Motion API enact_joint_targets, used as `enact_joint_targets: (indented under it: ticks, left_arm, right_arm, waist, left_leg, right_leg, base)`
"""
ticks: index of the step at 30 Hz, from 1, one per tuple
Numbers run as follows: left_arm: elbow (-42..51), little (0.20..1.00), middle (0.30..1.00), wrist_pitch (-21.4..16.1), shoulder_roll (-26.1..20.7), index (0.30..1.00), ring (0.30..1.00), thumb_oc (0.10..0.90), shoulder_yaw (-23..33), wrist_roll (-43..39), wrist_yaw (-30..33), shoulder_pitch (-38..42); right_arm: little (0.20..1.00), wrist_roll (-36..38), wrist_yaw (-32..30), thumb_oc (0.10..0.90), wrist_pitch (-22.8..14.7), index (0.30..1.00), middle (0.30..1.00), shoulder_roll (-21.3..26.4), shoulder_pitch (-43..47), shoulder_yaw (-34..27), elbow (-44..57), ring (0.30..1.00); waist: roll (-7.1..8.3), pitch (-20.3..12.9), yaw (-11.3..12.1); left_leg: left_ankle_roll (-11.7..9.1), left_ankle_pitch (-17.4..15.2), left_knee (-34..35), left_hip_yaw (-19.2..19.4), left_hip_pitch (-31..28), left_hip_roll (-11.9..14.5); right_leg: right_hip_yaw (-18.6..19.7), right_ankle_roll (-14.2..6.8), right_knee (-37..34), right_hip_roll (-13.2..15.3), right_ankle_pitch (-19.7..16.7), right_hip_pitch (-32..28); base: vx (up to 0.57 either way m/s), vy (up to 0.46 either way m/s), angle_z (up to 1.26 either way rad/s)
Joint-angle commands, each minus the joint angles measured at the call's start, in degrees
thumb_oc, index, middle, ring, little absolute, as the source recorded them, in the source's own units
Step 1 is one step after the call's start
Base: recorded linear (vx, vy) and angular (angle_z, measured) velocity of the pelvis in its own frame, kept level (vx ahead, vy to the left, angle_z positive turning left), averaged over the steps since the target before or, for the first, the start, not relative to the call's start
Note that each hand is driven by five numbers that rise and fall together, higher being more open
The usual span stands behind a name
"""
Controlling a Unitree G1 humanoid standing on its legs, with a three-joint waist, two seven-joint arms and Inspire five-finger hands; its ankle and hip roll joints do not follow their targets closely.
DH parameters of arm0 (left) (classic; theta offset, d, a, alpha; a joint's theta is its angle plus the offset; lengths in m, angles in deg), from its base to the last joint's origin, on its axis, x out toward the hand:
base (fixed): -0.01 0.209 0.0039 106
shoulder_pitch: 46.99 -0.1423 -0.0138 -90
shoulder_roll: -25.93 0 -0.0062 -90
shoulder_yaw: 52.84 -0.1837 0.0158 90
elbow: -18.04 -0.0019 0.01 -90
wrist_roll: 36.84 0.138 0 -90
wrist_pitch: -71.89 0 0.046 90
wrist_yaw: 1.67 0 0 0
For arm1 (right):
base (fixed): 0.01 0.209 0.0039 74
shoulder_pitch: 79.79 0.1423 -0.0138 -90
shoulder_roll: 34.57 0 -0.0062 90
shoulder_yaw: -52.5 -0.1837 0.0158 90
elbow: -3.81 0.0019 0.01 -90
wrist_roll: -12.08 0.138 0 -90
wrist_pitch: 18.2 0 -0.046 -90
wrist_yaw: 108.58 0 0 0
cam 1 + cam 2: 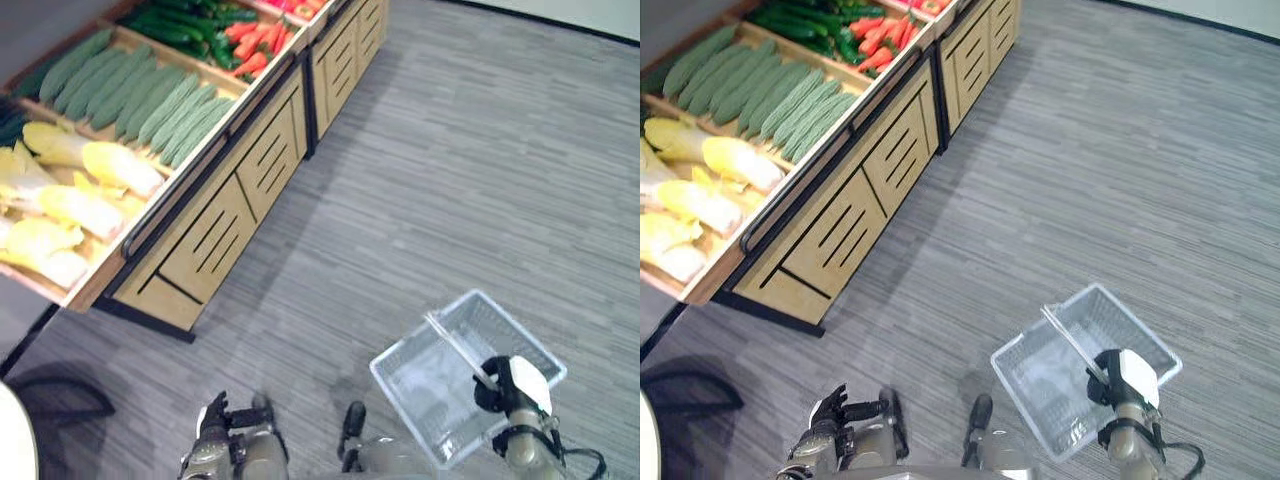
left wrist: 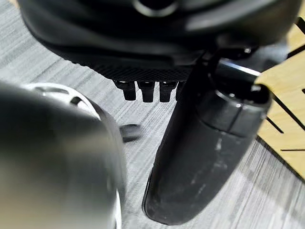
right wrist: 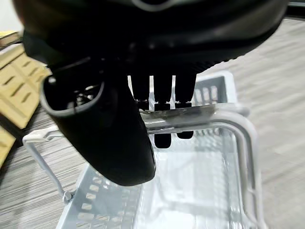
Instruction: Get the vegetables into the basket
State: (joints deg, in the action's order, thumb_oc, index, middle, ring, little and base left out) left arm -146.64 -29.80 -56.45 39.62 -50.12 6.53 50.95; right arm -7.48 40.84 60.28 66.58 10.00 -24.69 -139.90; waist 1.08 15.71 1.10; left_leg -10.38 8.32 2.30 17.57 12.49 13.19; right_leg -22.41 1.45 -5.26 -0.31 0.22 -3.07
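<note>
The robot's right hand is low in the head views, at about 5 o'clock. Its dark fingers are curled round the grey metal handle of a clear plastic basket with holes in its walls. The basket hangs over the grey striped floor, with nothing inside it. Its long side runs from 8 o'clock to 2 o'clock, and the handle crosses over it the other way.

The left hand is at about 7 o'clock, low and away from the shelf. Its fingers look straight and hold nothing.

The vegetables lie on a slanted light wooden shelf with slatted fronts at 10 o'clock, well apart from the basket. Yellow-white leafy cabbages lie nearest, pointing many ways. Next come long bumpy pale green gourds, lined up side by side from 7 o'clock to 1 o'clock. Farther up are dark green cucumbers and red peppers, too small to make out one by one. The shelf is cut off at the left and top edges. A dark round thing at 8 o'clock is hard to make out.
</note>
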Motion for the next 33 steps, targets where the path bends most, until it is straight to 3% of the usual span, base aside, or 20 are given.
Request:
enact_joint_targets:
  ticks: [1, 8, 12, 15, 20, 21, 25, 28, 30, 31, 32, 33]
  left_arm:
    - [-4.1, 1.0, 1.0, 1.83, -0.77, 1.0, 1.0, 0.9, -2.5, 5.58, -0.28, -10.85]
    - [-3.73, 1.0, 1.0, 1.49, -1.58, 1.0, 1.0, 0.9, -2.44, 6.1, 0.07, -9.7]
    - [-1.87, 1.0, 1.0, 1.31, -3.12, 1.0, 1.0, 0.9, -1.61, 3.33, 2.28, -7.25]
    - [-0.96, 1.0, 1.0, 1.16, -3.45, 1.0, 1.0, 0.9, -1.56, 2.34, 2.83, -6.29]
    - [0.69, 1.0, 1.0, 0.82, -3.63, 1.0, 1.0, 0.9, -2.34, 1.68, 3.62, -5.45]
    - [1.61, 1.0, 1.0, 0.66, -3.65, 1.0, 1.0, 0.9, -2.91, 1.16, 3.55, -5.16]
    - [2.65, 1.0, 1.0, 0.48, -3.89, 1.0, 1.0, 0.9, -3.83, 0.44, 3.44, -4.32]
    - [3.61, 1.0, 1.0, -0.12, -4.65, 1.0, 1.0, 0.9, -4.18, -0.28, 3.25, -3.36]
    - [4.25, 1.0, 1.0, -0.54, -5.21, 1.0, 1.0, 0.9, -4.53, -1.02, 3.18, -2.84]
    - [3.82, 1.0, 1.0, -0.74, -5.99, 1.0, 1.0, 0.9, -4.62, -1.61, 2.76, -1.79]
    - [3.79, 1.0, 1.0, -0.75, -5.97, 1.0, 1.0, 0.9, -4.62, -1.62, 2.74, -1.79]
    - [3.68, 1.0, 1.0, -1.04, -6.44, 1.0, 1.0, 0.9, -4.45, -2.2, 2.71, -1.29]
  right_arm:
    - [0.3, 0.12, -4.76, 0.4, -3.57, 0.3, 0.3, 3.6, -0.39, -2.11, 6.45, 0.3]
    - [0.3, -0.33, -5.15, 0.4, -2.57, 0.3, 0.3, 0.86, 1.55, -0.74, 5.21, 0.3]
    - [0.3, -0.6, -4.93, 0.4, -2.28, 0.3, 0.3, -0.19, 3.16, 1.07, 4.57, 0.3]
    - [0.3, -0.77, -4.91, 0.4, -2.29, 0.3, 0.3, -0.13, 3.38, 1.19, 4.46, 0.3]
    - [0.3, -1.11, -4.43, 0.4, -2.26, 0.3, 0.3, 0.27, 4.15, 1.56, 3.39, 0.3]
    - [0.3, -0.88, -4.35, 0.4, -2.26, 0.3, 0.3, 0.16, 3.96, 1.37, 3.39, 0.3]
    - [0.3, -0.8, -4.54, 0.4, -2.57, 0.3, 0.3, 0.22, 3.4, 1.42, 4.03, 0.3]
    - [0.3, -0.71, -4.52, 0.4, -2.45, 0.3, 0.3, 0.2, 3.26, 1.25, 4.37, 0.3]
    - [0.3, -0.31, -4.73, 0.4, -2.23, 0.3, 0.3, 0.17, 3.22, 1.14, 3.9, 0.3]
    - [0.3, 0.18, -4.94, 0.4, -2.08, 0.3, 0.3, 0.23, 3.12, 1.12, 2.6, 0.3]
    - [0.3, 0.18, -4.95, 0.4, -2.1, 0.3, 0.3, 0.26, 3.13, 1.13, 2.57, 0.3]
    - [0.3, 0.33, -4.87, 0.4, -1.71, 0.3, 0.3, 0.32, 3.21, 1.05, 2.17, 0.3]
  waist:
    - [1.14, -2.41, 0.94]
    - [3.05, -2.99, 1.51]
    - [4.54, -2.94, 1.8]
    - [4.7, -3.08, 1.77]
    - [4.08, -3.47, 1.87]
    - [3.22, -3.4, 1.33]
    - [2.09, -2.71, -0.33]
    - [1.93, -1.37, -1.6]
    - [2.46, -0.68, -2.63]
    - [2.74, -0.44, -4.33]
    - [2.57, -0.32, -4.42]
    - [2.56, -0.31, -5.03]
  left_leg:
    - [4.11, 1.26, -4.01, -1.15, -0.82, -2.82]
    - [7.21, -2.17, -4.77, 1.27, -2.64, -6.23]
    - [9.0, -6.25, -8.0, 2.33, -3.24, -7.71]
    - [9.79, -7.66, -8.92, 2.57, -3.7, -8.37]
    - [11.87, -9.34, -6.85, 3.36, -7.72, -9.9]
    - [12.6, -9.85, -5.45, 2.15, -9.9, -10.41]
    - [12.56, -9.97, -3.5, -0.74, -12.86, -10.4]
    - [11.63, -10.67, -3.63, -3.9, -14.94, -10.11]
    - [10.99, -11.51, -4.05, -6.59, -15.92, -10.49]
    - [10.34, -12.39, -4.28, -10.12, -16.94, -10.88]
    - [10.32, -12.65, -4.42, -10.23, -17.07, -10.71]
    - [9.98, -13.26, -4.67, -12.52, -17.7, -10.75]
  right_leg:
    - [7.51, -6.51, 7.74, 7.19, 1.67, -0.69]
    - [9.19, -9.17, 7.73, 10.72, -0.55, -0.49]
    - [10.89, -10.94, 10.83, 13.22, -4.66, 0.34]
    - [11.11, -11.48, 12.44, 14.05, -6.46, 0.57]
    - [10.71, -12.75, 21.24, 16.18, -11.12, 2.7]
    - [12.41, -12.63, 27.26, 15.49, -12.2, 4.49]
    - [14.62, -11.5, 29.56, 13.16, -11.22, 10.1]
    - [15.5, -11.19, 24.71, 12.59, -9.87, 13.3]
    - [18.9, -11.71, 19.18, 11.37, -9.65, 14.34]
    - [25.94, -12.29, 12.58, 8.88, -9.81, 16.13]
    - [25.77, -12.28, 12.54, 8.77, -9.69, 15.86]
    - [28.93, -12.82, 10.2, 7.68, -10.06, 17.03]
  base:
    - [0.22, 0.217, -0.31]
    - [0.16, 0.23, -0.04]
    - [0.14, 0.194, -0.04]
    - [0.12, 0.178, -0.04]
    - [0.1, 0.18, -0.06]
    - [0.17, 0.22, -0.13]
    - [0.13, 0.046, 0.28]
    - [0.23, -0.112, 0.65]
    - [0.24, -0.151, 0.84]
    - [0.26, -0.144, 0.92]
    - [0.33, -0.186, 1.28]
    - [0.3, -0.182, 1.21]
